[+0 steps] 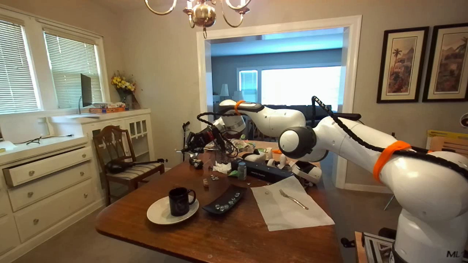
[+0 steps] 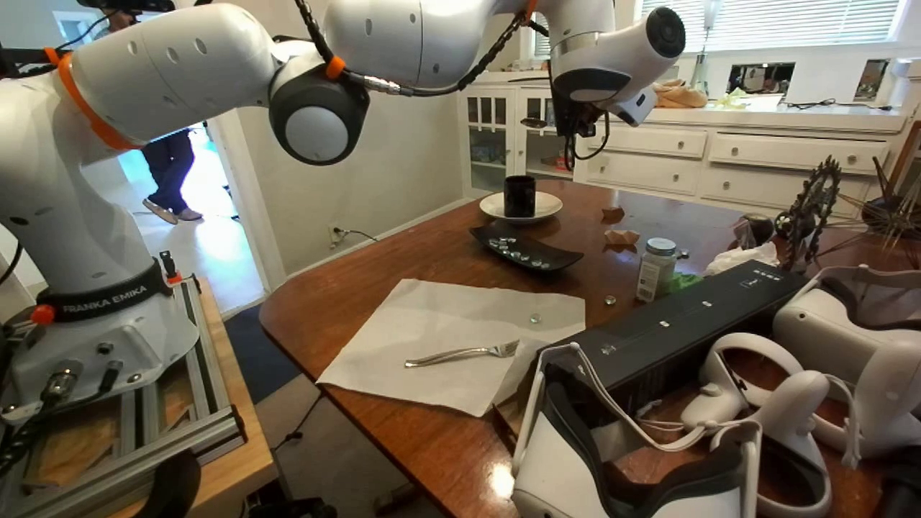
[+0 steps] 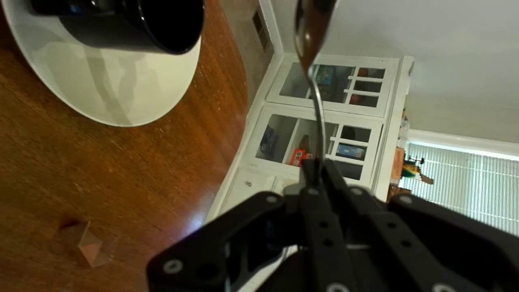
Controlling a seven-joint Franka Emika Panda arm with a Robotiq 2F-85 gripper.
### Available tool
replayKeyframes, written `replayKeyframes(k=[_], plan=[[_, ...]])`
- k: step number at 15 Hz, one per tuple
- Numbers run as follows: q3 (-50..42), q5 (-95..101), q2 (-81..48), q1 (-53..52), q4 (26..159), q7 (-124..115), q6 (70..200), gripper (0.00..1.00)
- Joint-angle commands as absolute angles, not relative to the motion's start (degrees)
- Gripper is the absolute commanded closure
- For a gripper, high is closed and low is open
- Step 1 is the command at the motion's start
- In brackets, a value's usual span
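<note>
My gripper (image 3: 318,172) is shut on the handle of a metal spoon (image 3: 318,109). The spoon juts out past the fingertips, its bowl cut off by the top of the wrist view. In an exterior view the spoon's bowl (image 2: 533,123) shows in the air above the level of the black mug (image 2: 519,197); the fingers there are hidden behind the wrist. The mug stands upright on a white plate (image 2: 491,207), with a gap between it and the spoon. In the wrist view the mug (image 3: 117,28) and plate (image 3: 134,93) lie off to the upper left.
Beside the plate is a black tray (image 1: 234,191) with several glass beads. A fork (image 1: 292,199) rests on a white sheet (image 1: 270,215). A jar (image 2: 656,270), a long dark box (image 2: 691,316), VR headsets (image 2: 626,460) and small brown angular pieces (image 2: 621,237) also occupy the table.
</note>
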State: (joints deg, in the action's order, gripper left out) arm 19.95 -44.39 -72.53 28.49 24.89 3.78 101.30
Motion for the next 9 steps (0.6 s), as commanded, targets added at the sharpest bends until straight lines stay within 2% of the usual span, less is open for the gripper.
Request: replayKeyframes(k=[1,5,9], plan=[[17.40,-43.61,-72.03,28.89,26.75,-2.09,96.63,0.99],[14.27,-42.80,-74.55,28.75,23.63,-8.50,92.92,0.99],[10.92,-40.85,-74.09,29.24,24.97,-12.75,95.99,0.99]])
